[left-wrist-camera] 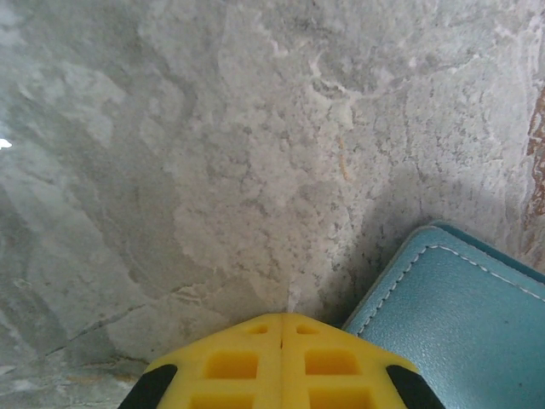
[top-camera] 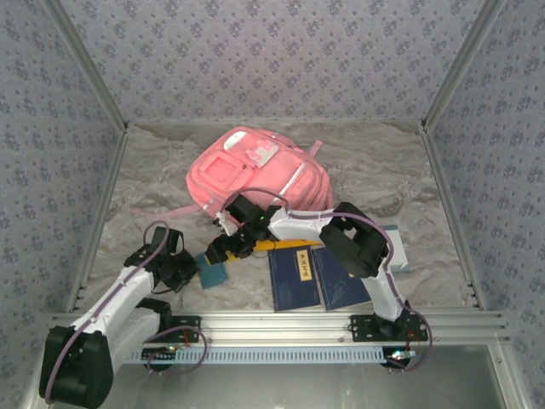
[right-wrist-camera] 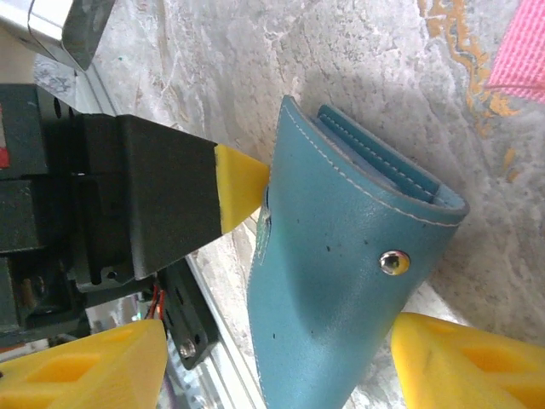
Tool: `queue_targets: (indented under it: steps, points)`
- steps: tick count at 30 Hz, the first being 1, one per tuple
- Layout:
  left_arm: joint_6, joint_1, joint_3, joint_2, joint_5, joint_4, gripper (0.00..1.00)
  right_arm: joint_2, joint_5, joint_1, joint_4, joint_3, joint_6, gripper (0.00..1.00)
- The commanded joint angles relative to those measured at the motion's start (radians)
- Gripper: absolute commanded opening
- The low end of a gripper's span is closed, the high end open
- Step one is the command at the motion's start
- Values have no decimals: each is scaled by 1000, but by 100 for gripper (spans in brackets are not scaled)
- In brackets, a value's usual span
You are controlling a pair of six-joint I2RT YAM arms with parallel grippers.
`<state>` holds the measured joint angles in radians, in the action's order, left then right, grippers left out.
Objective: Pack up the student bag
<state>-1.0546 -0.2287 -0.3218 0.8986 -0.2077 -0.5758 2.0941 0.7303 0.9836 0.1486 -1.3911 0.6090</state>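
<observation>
The grey marbled desk (top-camera: 400, 170) carries the pink student bag (top-camera: 255, 175) at the back. Two dark blue booklets (top-camera: 294, 277) lie side by side nearer the front, a teal case (top-camera: 213, 274) left of them.

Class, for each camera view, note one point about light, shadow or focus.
Top external: even, soft light on the student bag. Left wrist: dark shadow on the table beside the teal case. Right wrist: teal case sharp, right gripper slightly blurred.

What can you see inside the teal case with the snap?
Through the open mouth of the teal case, a stitched teal inner panel shows. Anything deeper is covered by the case's own walls, so its contents cannot be told.
</observation>
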Motion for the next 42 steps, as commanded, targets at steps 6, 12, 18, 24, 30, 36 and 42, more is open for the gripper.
queue_targets:
  steps: [6, 12, 18, 24, 30, 36, 42]
  points:
    - [11, -9, 88, 43, -76, 177, 0, 79, 126, 9, -80, -61, 77, 71]
    - [15, -9, 85, 39, -75, 172, 0, 104, -8, 13, 85, -115, -11, 69]
    - [19, -9, 81, 35, -72, 166, 0, 112, -29, 20, 124, -116, -27, 46]
    - [33, -8, 20, -65, -8, 24, 0, 64, -75, -2, 133, -68, -42, 28]
    - [67, -8, -78, -175, 37, -117, 40, -51, -113, -27, 79, 17, -23, 11]
    - [182, -9, -210, -184, 22, -175, 74, -227, -153, -74, 62, 105, -25, 7]
    - [294, -13, -321, -187, -188, -55, 82, -410, -129, -163, 6, 216, 0, 5]
